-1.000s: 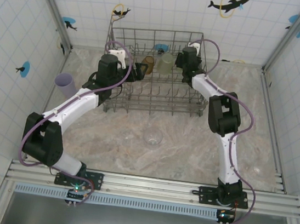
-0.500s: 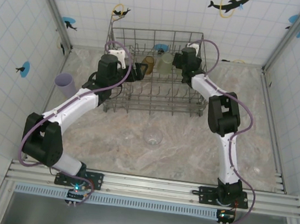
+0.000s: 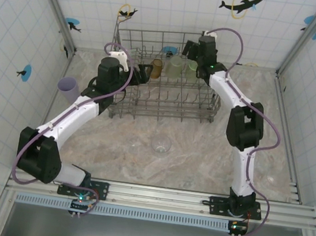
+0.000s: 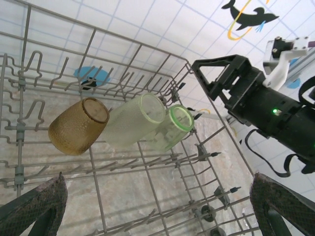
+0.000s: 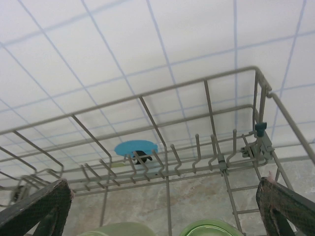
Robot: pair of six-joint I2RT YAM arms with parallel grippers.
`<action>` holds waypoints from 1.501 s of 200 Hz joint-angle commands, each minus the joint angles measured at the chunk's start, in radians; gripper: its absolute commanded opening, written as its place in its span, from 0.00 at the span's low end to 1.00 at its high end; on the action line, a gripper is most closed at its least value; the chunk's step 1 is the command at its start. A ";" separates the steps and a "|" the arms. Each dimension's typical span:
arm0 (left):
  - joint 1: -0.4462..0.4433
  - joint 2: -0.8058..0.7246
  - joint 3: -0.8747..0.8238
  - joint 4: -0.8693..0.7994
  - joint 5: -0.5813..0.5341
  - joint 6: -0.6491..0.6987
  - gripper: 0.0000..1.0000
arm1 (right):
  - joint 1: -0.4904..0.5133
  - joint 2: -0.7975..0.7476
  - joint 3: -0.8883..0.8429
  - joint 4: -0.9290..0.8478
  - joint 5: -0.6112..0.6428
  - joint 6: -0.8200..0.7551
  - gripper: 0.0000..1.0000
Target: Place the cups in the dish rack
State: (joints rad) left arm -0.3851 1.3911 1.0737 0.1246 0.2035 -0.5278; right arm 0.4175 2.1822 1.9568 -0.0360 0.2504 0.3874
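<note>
Two pale green cups [image 5: 209, 229] lie in the dish rack [image 5: 140, 97] just beneath the right gripper [image 5: 162, 196], spread wide and empty

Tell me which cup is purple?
The lilac cup by the left wall, outside the dish rack. Inside it sit an amber cup and two pale green cups.

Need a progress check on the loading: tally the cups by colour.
Amber cup: 1, in the dish rack
Pale green cups: 2, in the rack
Lilac cup: 1, outside the rack, to its left
Clear cup: 1 plainly seen, in front of the rack
Total: 5
</note>
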 commanded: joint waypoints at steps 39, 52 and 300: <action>0.006 -0.065 0.004 -0.088 -0.020 -0.051 0.97 | -0.011 -0.156 0.030 -0.182 -0.026 0.006 0.99; 0.006 -0.071 0.006 -0.113 -0.028 -0.059 0.97 | -0.010 -0.190 0.015 -0.214 -0.019 0.003 0.99; 0.006 -0.044 0.054 -0.197 0.051 -0.091 0.98 | -0.118 -0.886 -0.737 -0.709 0.461 0.269 0.99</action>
State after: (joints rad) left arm -0.3851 1.3426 1.0901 -0.0639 0.2287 -0.6323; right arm 0.3195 1.3624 1.2972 -0.5678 0.5869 0.5201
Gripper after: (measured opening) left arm 0.975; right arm 0.993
